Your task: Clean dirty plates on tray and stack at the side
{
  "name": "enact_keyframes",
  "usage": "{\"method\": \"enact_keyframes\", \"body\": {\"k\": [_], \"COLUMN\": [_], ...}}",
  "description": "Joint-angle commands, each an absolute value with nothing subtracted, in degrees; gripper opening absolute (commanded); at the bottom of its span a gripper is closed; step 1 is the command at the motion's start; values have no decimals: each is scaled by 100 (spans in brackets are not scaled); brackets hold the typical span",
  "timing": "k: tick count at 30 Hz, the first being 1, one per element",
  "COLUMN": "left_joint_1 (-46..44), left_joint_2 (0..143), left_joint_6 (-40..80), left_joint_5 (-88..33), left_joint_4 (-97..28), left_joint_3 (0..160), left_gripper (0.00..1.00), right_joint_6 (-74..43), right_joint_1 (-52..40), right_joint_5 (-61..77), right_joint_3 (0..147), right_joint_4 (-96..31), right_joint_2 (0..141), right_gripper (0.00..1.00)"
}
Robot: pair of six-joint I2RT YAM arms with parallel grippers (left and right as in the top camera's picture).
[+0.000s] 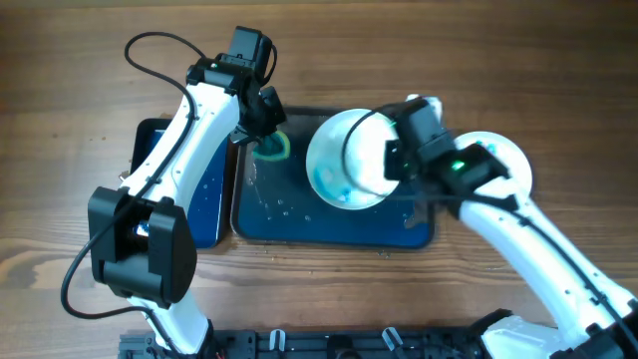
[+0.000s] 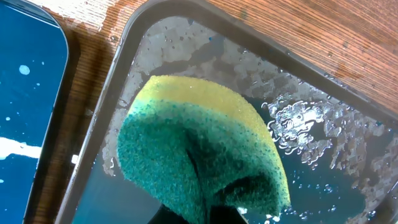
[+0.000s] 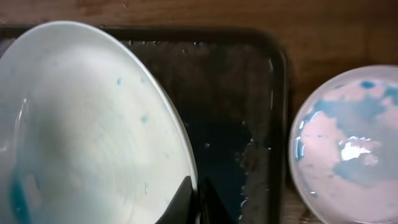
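My right gripper (image 1: pixel 391 165) is shut on the rim of a white plate (image 1: pixel 344 160) with teal smears, holding it tilted above the dark tray (image 1: pixel 299 224). In the right wrist view the fingers (image 3: pixel 196 202) pinch the plate's edge (image 3: pixel 93 130). A second plate (image 1: pixel 503 155) with blue smears lies on the table right of the tray, partly under my right arm; it also shows in the right wrist view (image 3: pixel 348 143). My left gripper (image 1: pixel 267 135) is shut on a green and yellow sponge (image 2: pixel 199 149) over the wet tray's far left corner (image 2: pixel 124 50). A third plate is not visible.
A smaller glossy blue tray (image 1: pixel 204 204) lies left of the dark tray, with water spots (image 2: pixel 25 93). Water drops and foam sit on the dark tray's floor (image 2: pixel 305 130). Wooden table (image 1: pixel 60 120) lies all round.
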State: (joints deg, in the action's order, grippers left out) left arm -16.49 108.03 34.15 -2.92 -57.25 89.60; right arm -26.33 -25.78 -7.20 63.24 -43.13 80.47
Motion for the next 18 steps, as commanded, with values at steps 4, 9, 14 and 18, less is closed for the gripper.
{"method": "enact_keyframes", "body": {"k": [4, 9, 14, 18], "left_joint_1": [-1649, -1649, -1649, -1608], "left_joint_2": [10844, 10844, 10844, 10807], "left_joint_6": [3218, 3173, 3170, 2604], "left_joint_5": [-204, -189, -189, -189], "left_joint_4": [-5730, -5769, -5769, -5852], "left_joint_3": [8958, 8958, 8958, 8960], "left_gripper": [4, 4, 4, 4], "right_joint_6": [-2685, -2714, -2718, -2700], "right_joint_1": [-408, 1459, 1944, 1942], "right_joint_5": [1308, 97, -814, -858], "right_joint_3": [6335, 6287, 5811, 4982], "right_joint_4": [-4786, -5638, -5465, -4915], "right_joint_2": [7627, 7666, 7695, 7706], "right_gripper": [4, 4, 4, 5]}}
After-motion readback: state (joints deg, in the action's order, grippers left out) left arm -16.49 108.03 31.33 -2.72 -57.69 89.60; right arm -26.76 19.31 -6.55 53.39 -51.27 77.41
